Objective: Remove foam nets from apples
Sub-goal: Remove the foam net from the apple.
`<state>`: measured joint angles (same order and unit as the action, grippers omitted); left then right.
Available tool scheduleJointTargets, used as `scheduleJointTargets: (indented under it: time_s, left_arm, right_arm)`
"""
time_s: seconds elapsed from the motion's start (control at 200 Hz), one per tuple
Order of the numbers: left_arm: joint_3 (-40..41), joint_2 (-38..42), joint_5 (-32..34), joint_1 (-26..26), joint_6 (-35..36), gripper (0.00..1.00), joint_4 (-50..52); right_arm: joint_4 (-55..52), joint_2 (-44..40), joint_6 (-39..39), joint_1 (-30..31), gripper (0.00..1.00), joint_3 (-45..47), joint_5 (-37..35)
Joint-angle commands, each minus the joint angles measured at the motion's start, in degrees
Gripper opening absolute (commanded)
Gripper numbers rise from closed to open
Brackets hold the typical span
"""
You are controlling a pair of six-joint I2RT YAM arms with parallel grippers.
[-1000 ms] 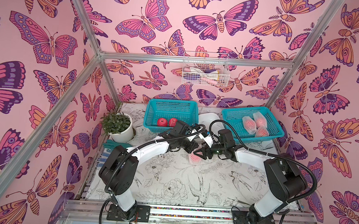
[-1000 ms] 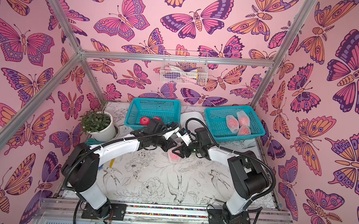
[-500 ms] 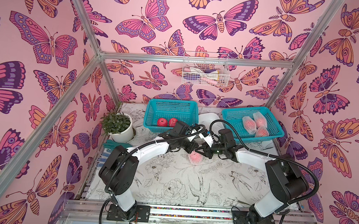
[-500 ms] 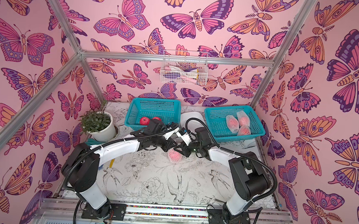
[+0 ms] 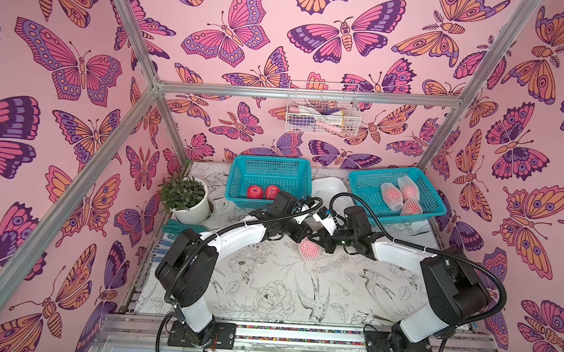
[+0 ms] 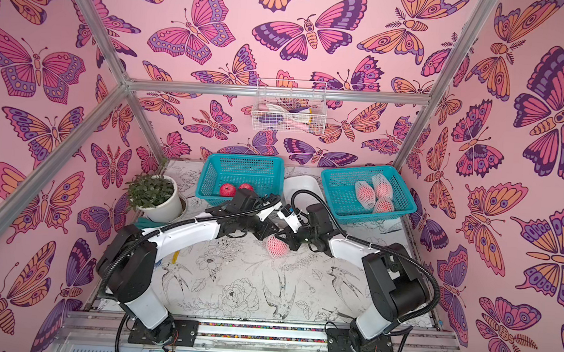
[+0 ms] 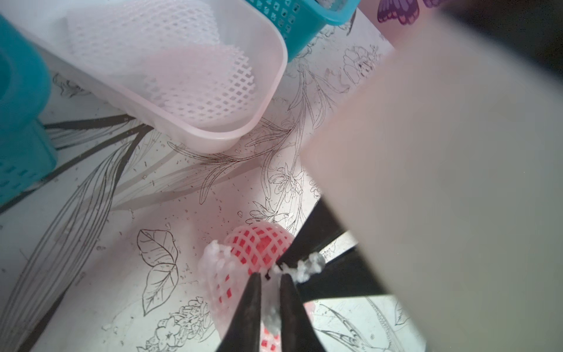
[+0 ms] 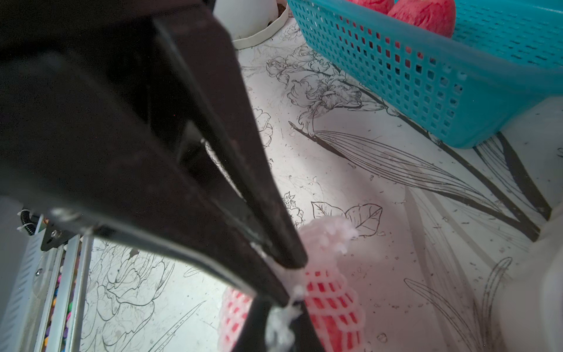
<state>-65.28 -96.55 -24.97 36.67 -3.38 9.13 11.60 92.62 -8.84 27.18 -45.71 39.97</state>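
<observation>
The white foam mesh net [image 7: 259, 243] wraps a small round red apple [image 5: 308, 250] lying mid-counter [image 5: 266, 284] on the flower print, betw. both arms; right claw [image 8: 278, 323] is clamped on a frayed tuft at one end of that net; left claw [image 7: 269, 292] stands at a narrow slit w/ foam wisps in it, tips at the net. Just behind, a white smooth plastic tray [image 7: 268, 100] holds empty nets [image 7: 182, 76]; left teal plastic basket [image 5: 270, 171] has two bare red apples [image 5: 257, 192]; right teal plastic basket [image 5: 364, 189] has three netted apples [image 5: 391, 194]; a potted green plant [image 5: 184, 193] stands at the far left.
</observation>
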Motion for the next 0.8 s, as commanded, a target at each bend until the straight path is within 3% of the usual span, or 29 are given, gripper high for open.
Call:
scheduleJointTargets:
  time_s: [0.0,0.07,0.19,0.341,0.601,0.791]
  left_arm:
    - [1.06,3.18,1.81,-1.06,-0.69,0.44,1.30]
    - [1.37,4.40,1.86,-2.18,-0.91,0.60,1.64]
    - [2.04,5.59,-0.43,-5.00,-1.45,0.67,2.12]
    - [1.13,3.10,-7.53,-8.48,-2.08,0.69,3.43]
    - [-5.07,-5.40,-15.06,-8.29,-2.51,0.75,5.96]
    - [-4.64,-7.02,-20.43,-8.11,-0.68,0.68,4.67]
  right_arm:
    - [1.65,-1.04,-0.21,0.42,0.09,0.80,-1.22]
    - [1.65,-0.91,-0.01,0.26,0.09,0.71,-1.67]
    - [1.93,-0.01,0.84,-0.10,0.09,0.38,-1.32]
    - [2.64,0.39,1.19,-0.46,0.10,0.18,-0.20]
    - [0.89,0.02,-1.25,-0.57,0.13,0.27,-1.47]
    - [0.89,1.42,-1.00,-1.93,0.16,-0.03,-0.74]
